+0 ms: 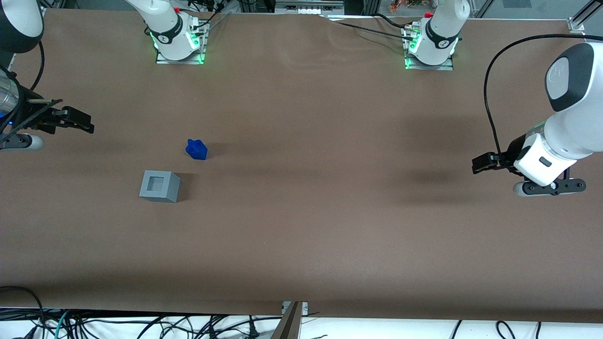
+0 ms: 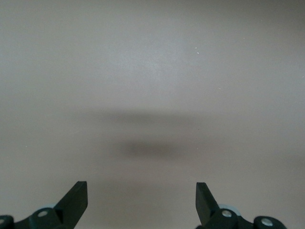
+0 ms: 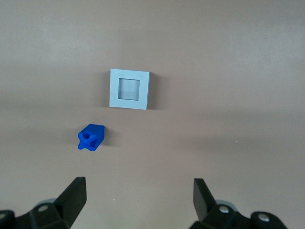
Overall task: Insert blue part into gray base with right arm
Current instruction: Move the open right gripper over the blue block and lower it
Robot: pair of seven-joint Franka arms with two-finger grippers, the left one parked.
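Now your gripper (image 3: pixel 138 198) hangs above the brown table (image 1: pixel 330 212) at the working arm's end, its two fingers (image 3: pixel 74 195) spread wide and holding nothing. You see this spread clearly only from the right wrist; the front view shows the gripper (image 1: pixel 75 120) sideways, well apart from both objects. The blue part (image 1: pixel 196 149) lies on the cloth, near the gray base (image 1: pixel 159 186) but not touching it, and farther from the front camera. From the right wrist you look straight down into the base's square recess (image 3: pixel 129 89), which holds nothing, and onto the blue part's (image 3: pixel 90 137) knobby top.
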